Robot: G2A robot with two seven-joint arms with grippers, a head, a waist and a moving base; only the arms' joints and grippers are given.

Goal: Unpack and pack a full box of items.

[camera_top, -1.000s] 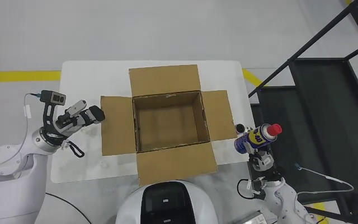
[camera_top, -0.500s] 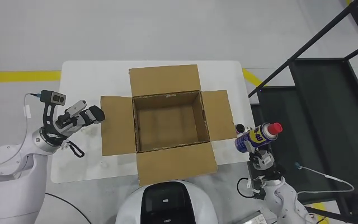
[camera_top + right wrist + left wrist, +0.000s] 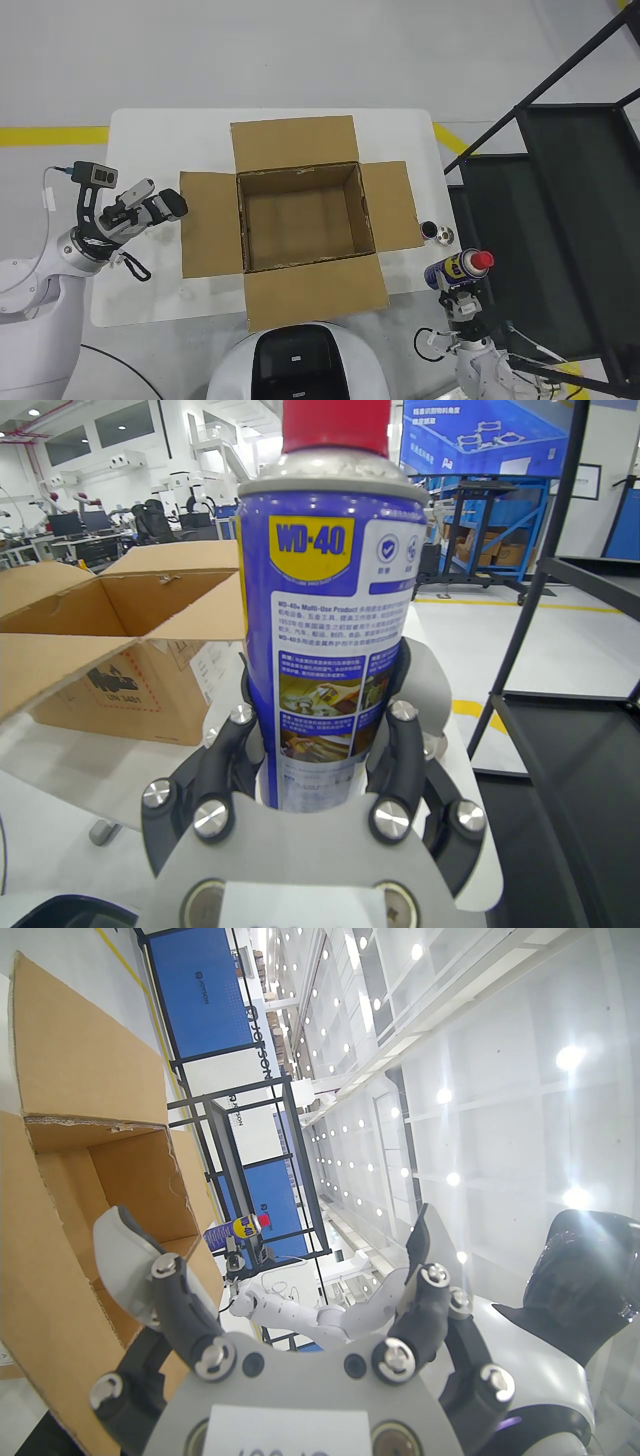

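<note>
An open cardboard box [image 3: 305, 215] stands mid-table with all flaps spread and a bare inside; its corner appears as the box [image 3: 115, 640] in the right wrist view and the box [image 3: 100, 1163] in the left wrist view. My right gripper [image 3: 462, 296] is off the table's near right corner, shut on a blue spray can [image 3: 458, 268] with a red cap. The can [image 3: 325, 610] stands upright between the fingers [image 3: 240, 680]. My left gripper [image 3: 165, 207] hovers at the table's left side beside the left flap, open and holding nothing; its fingers [image 3: 125, 1248] are spread.
A small dark round object [image 3: 436, 232] sits at the table's right edge by the right flap. A black metal rack [image 3: 540, 190] stands right of the white table [image 3: 150, 140]. Yellow floor tape [image 3: 50, 134] runs on the left.
My right gripper with the spray can has moved back toward the near side and off the table corner, uncovering a silver round object beside the small dark one. The left arm has kept still.
</note>
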